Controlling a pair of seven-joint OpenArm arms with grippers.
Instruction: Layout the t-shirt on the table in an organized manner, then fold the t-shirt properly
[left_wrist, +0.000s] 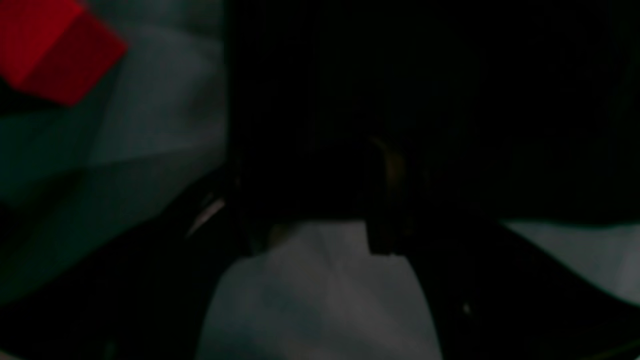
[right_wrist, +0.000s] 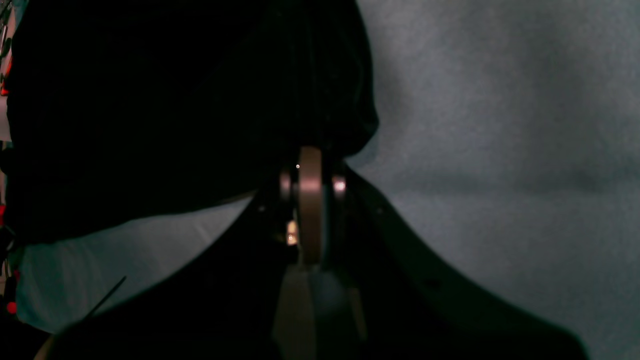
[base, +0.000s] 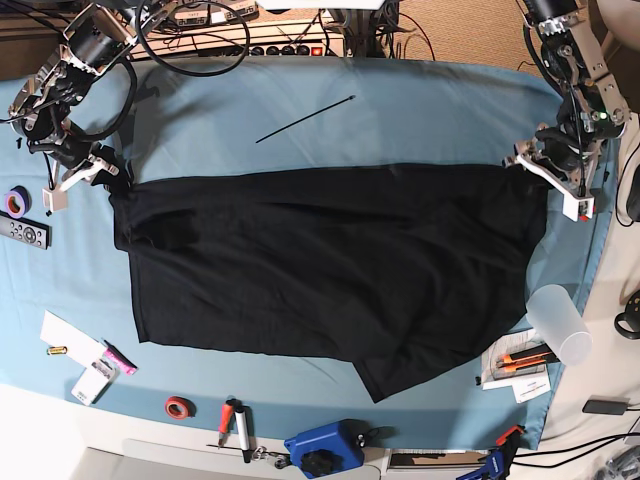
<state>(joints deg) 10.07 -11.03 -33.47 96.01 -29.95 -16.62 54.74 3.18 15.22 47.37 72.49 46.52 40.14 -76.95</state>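
Black soft-fabric t-shirt (base: 320, 265) lies spread across the light blue cloth-covered table (base: 400, 110), likely stretched flat for folding. Right gripper (base: 105, 172) pinches its left corner closed; left gripper (base: 535, 160) at the right corner, fingers' state unclear.

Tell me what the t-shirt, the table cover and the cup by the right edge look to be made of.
T-shirt: soft matte black fabric, likely cotton knit; it lies limp with folds. Table cover: light blue woven cloth, matte, faintly wrinkled. Cup: probably frosted translucent plastic, since it looks milky and lies on its side; paper cannot be ruled out.
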